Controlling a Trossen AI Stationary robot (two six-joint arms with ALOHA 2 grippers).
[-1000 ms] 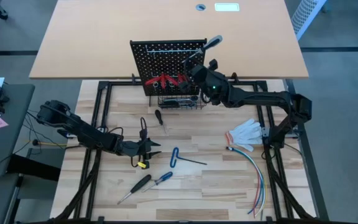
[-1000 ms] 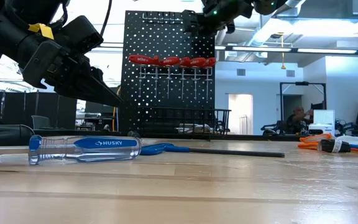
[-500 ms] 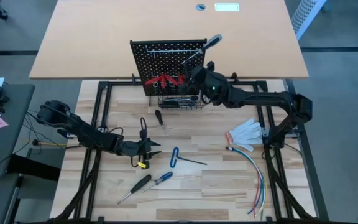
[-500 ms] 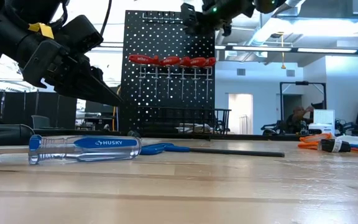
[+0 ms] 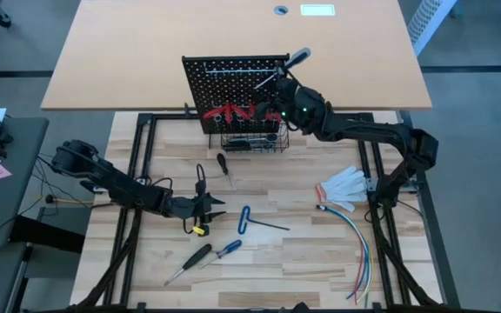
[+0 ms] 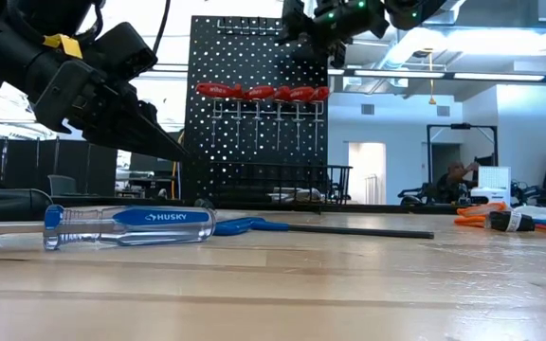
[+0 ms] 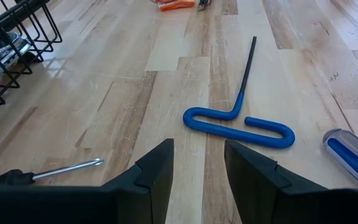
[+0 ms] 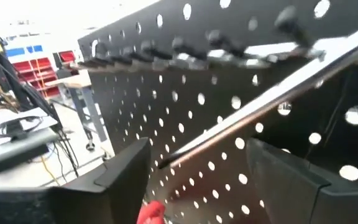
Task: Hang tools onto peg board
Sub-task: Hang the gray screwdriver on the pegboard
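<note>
Right gripper (image 5: 282, 87) at peg board (image 5: 233, 83) top, jaws wide, nothing held; shaft (image 8: 253, 109) between fingers. Straight retreat advised, hung tools (image 5: 233, 111) left undisturbed. Left gripper (image 5: 218, 209) part-open, empty, above table (image 5: 303, 261).

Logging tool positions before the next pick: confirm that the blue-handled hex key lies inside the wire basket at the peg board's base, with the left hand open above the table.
Wrong on one point. The blue-handled hex key is not in the wire basket; it lies flat on the table, just ahead of the left hand, as the left wrist view shows. The left hand is open above the table, as stated.
</note>
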